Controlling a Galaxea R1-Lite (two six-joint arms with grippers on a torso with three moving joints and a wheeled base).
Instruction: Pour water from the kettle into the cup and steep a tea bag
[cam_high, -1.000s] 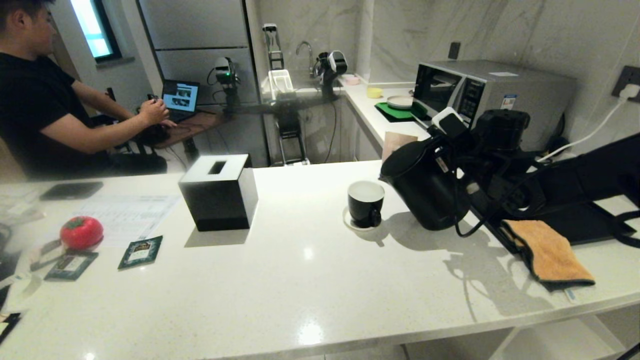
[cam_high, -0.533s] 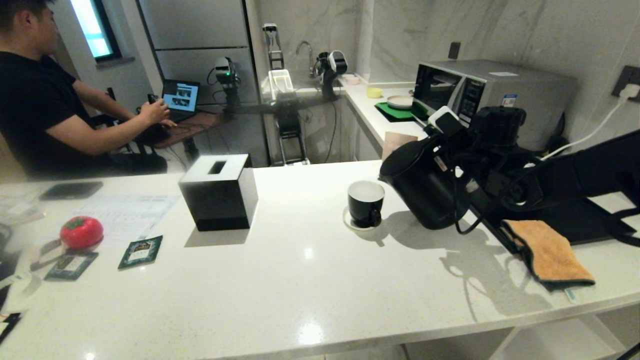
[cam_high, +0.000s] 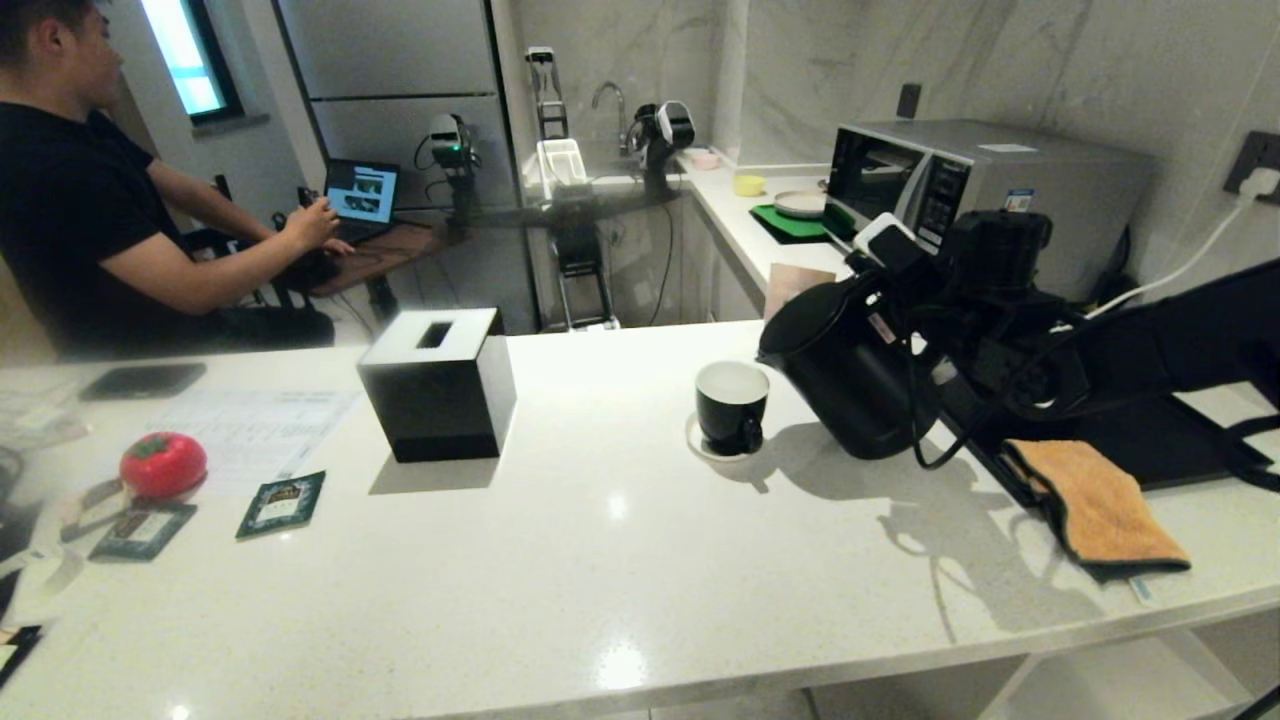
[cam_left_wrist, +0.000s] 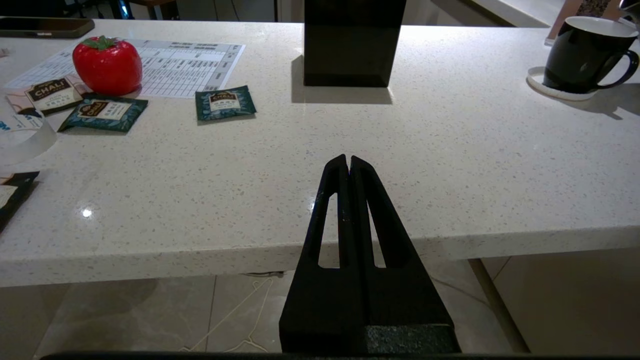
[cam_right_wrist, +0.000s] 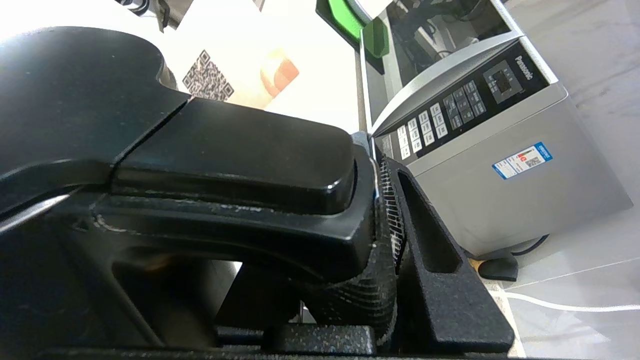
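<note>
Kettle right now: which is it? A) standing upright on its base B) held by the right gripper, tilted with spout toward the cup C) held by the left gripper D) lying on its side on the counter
B: the right gripper is shut on the handle of the kettle, which leans with its spout toward the cup; the left gripper sits shut and empty at the counter's near edge.

White speckled counter (cam_high: 620, 560) in front; marble walls (cam_high: 1050, 70) at far right, a window (cam_high: 185, 50) glowing far left (daylight), grey cabinets (cam_high: 390, 90) beside it, tiled floor (cam_left_wrist: 150, 315) below.

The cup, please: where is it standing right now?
In the head view, the cup stands right of centre on the counter, beside the tilted kettle.
</note>
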